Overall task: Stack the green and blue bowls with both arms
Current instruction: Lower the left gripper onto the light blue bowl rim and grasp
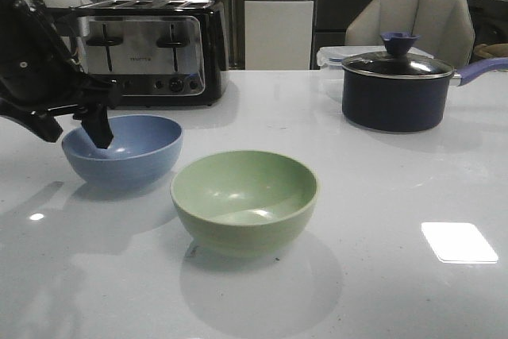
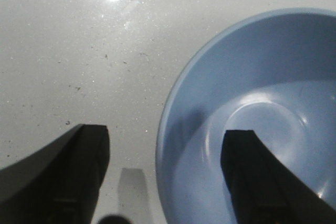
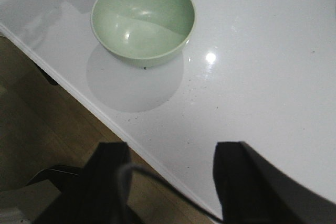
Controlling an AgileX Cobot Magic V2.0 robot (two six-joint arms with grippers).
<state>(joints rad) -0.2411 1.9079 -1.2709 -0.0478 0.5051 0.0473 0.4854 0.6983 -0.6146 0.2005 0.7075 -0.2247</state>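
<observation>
Where the matte blue bowl (image 1: pixel 123 151) sits left of the round green bowl (image 1: pixel 244 198) on your glossy white table (image 1: pixel 381 220), the left gripper (image 2: pixel 167 174) straddles its rim, spread wide, gripping nothing. Your right gripper (image 3: pixel 170 182) hangs parted and empty over the table edge.

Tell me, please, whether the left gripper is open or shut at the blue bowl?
Open: the left gripper straddles the blue bowl's rim, one finger inside, one outside, not yet squeezing it.
</observation>
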